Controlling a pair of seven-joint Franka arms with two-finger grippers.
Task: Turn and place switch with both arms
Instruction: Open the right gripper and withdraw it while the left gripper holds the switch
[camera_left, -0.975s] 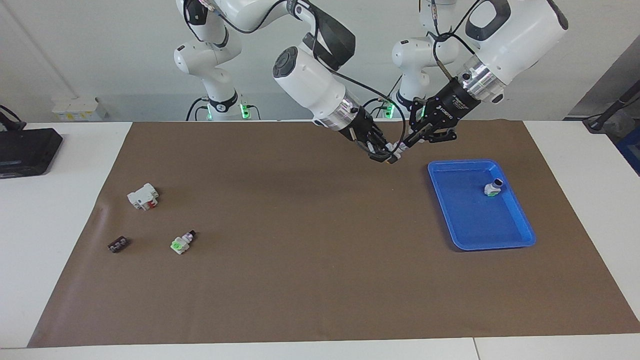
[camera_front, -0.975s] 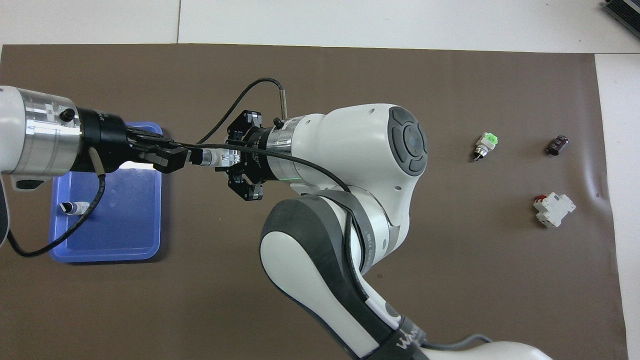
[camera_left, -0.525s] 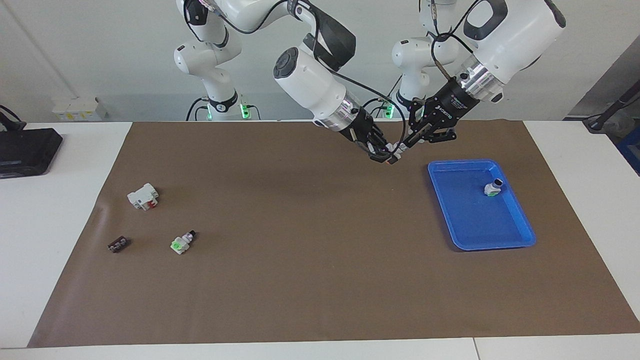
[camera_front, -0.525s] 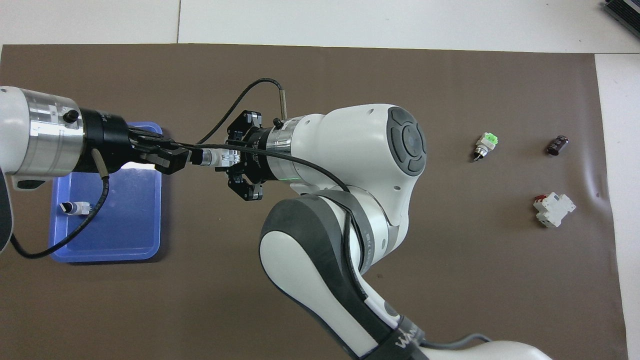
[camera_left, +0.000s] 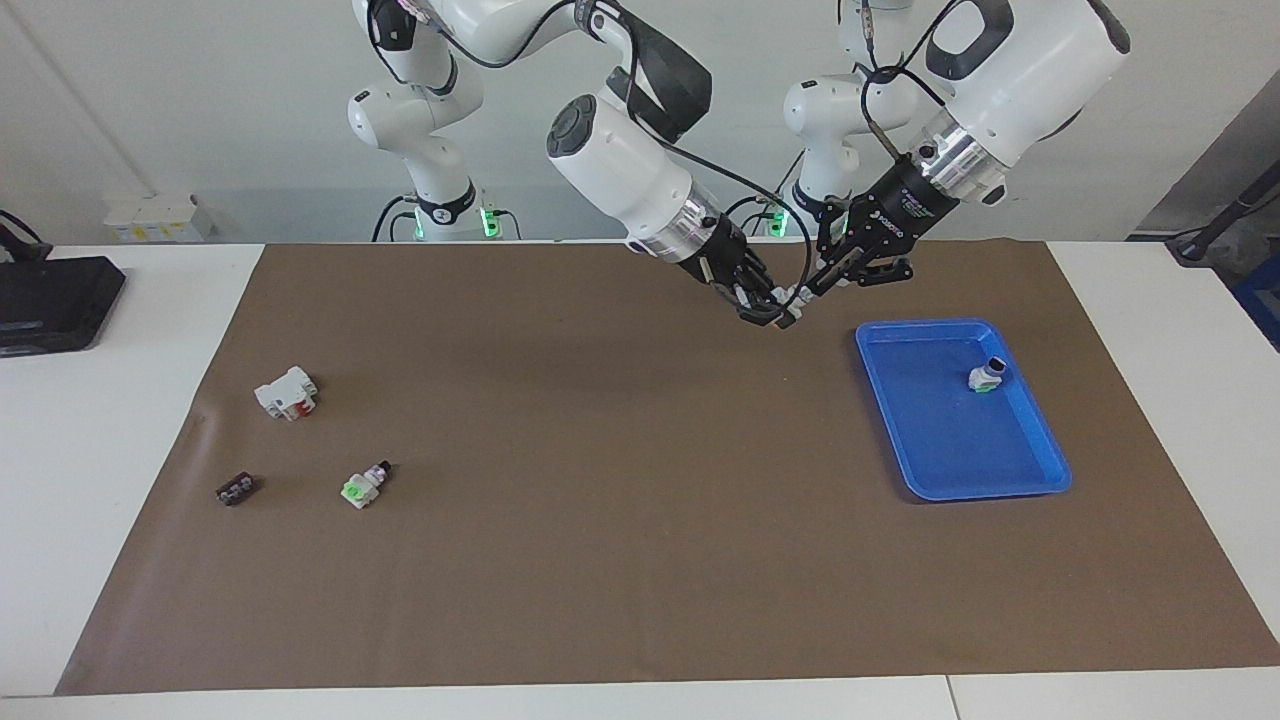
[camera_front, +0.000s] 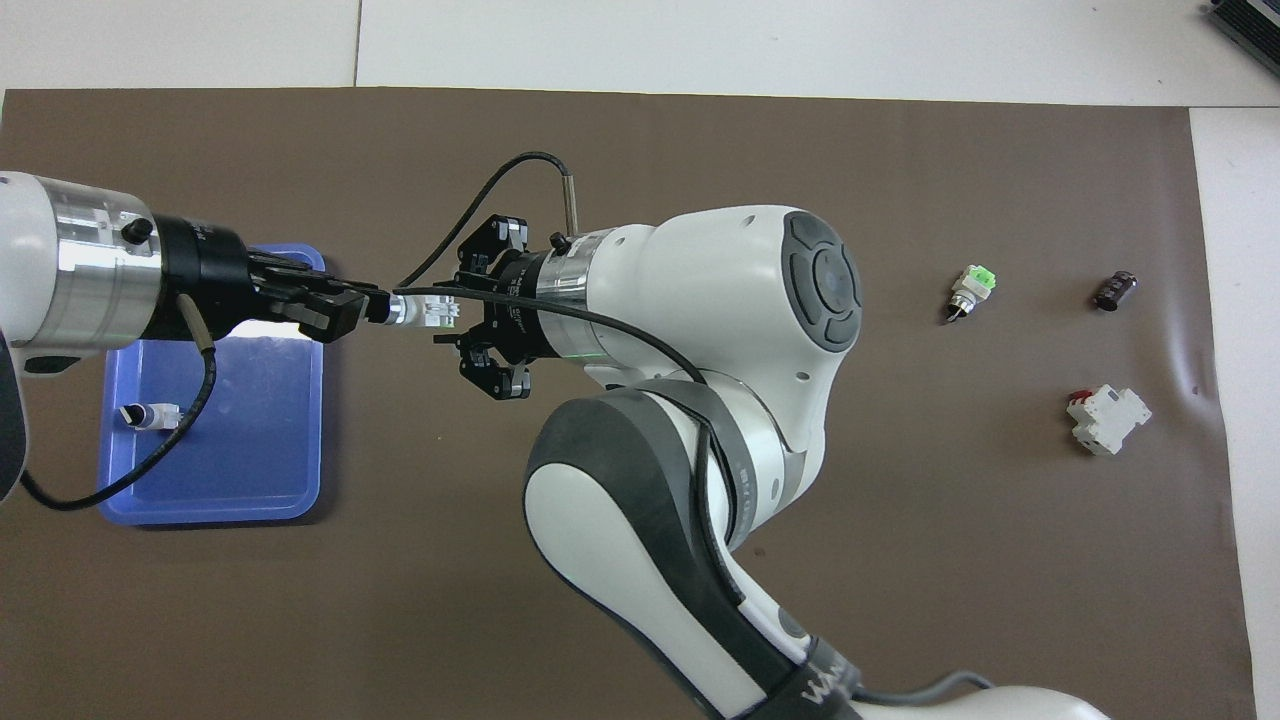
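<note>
The switch (camera_left: 795, 297) (camera_front: 425, 312), a tiny white block, hangs in the air between the two grippers, over the brown mat beside the blue tray (camera_left: 940, 440) (camera_front: 250, 470). My left gripper (camera_left: 812, 288) (camera_front: 365, 308) is shut on the switch's silver end. My right gripper (camera_left: 768, 308) (camera_front: 455, 318) meets it from the other end. Its fingers stand slightly apart on either side of the white body, and it is open.
A green-faced switch (camera_left: 986, 378) (camera_front: 150, 415) lies in the tray. Toward the right arm's end of the mat lie another green-faced switch (camera_left: 362, 486) (camera_front: 972, 290), a white block with red parts (camera_left: 286, 393) (camera_front: 1105, 418) and a small dark part (camera_left: 236, 489) (camera_front: 1114, 290).
The right gripper's fingers have parted from the switch and more of its white body shows. The left gripper keeps its hold. Both grippers have stayed at about the same height.
</note>
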